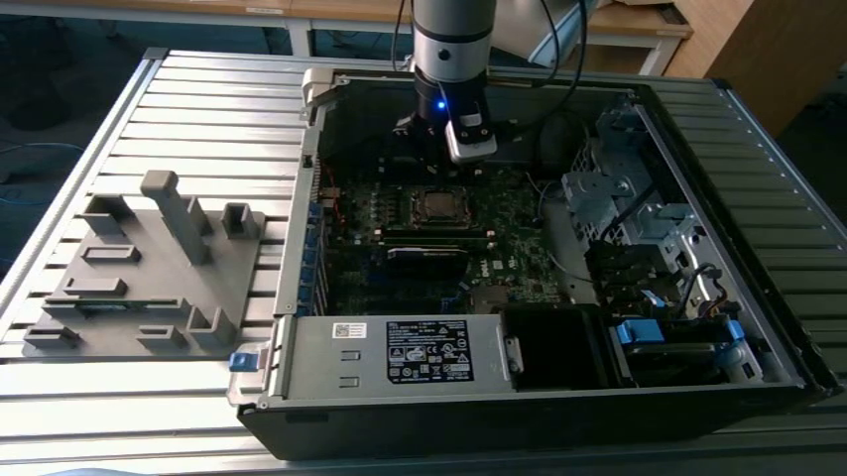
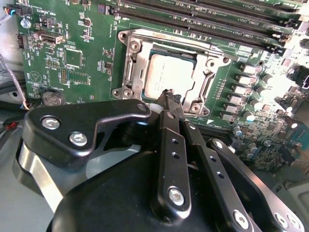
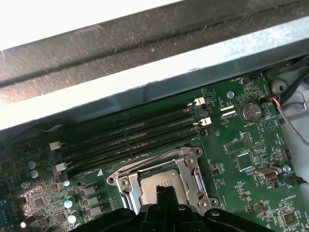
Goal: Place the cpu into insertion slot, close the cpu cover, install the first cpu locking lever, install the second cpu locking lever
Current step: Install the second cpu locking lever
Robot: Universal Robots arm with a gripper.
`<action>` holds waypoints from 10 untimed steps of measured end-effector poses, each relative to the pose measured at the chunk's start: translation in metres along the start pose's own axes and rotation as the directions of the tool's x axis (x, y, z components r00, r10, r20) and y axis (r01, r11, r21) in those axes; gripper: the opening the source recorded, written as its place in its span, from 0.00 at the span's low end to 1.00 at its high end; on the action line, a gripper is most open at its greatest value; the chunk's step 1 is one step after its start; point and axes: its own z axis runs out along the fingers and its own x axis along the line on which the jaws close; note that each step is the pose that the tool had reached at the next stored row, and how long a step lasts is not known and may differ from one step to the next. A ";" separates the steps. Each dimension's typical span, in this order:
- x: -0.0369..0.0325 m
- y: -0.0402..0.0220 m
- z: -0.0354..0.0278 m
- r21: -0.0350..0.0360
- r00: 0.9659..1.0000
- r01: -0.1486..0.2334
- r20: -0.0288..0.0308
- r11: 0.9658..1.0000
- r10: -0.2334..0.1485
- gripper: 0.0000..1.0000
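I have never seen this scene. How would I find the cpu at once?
Start at the open computer case on the slatted table and look at its green motherboard. Near the long black memory slots sits a square socket with a shiny metal frame, just under the gripper. The cpu is the flat, dull silver square inside that frame.

Ribbed metal table (image 1: 159, 416), bearing an open computer case (image 1: 530, 397) beside a grey fixture block (image 1: 146, 278).

Dull silver cpu (image 2: 170, 75) in shiny metal cpu cover (image 2: 129, 67), green motherboard (image 2: 77, 58).
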 end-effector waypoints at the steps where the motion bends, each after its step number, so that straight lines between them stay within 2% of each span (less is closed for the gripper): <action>1: -0.0001 -0.0004 0.0000 0.000 1.000 0.000 0.000 1.000 0.000 0.11; 10: -0.0004 -0.0012 -0.0006 0.000 1.000 0.000 0.000 1.000 0.000 0.11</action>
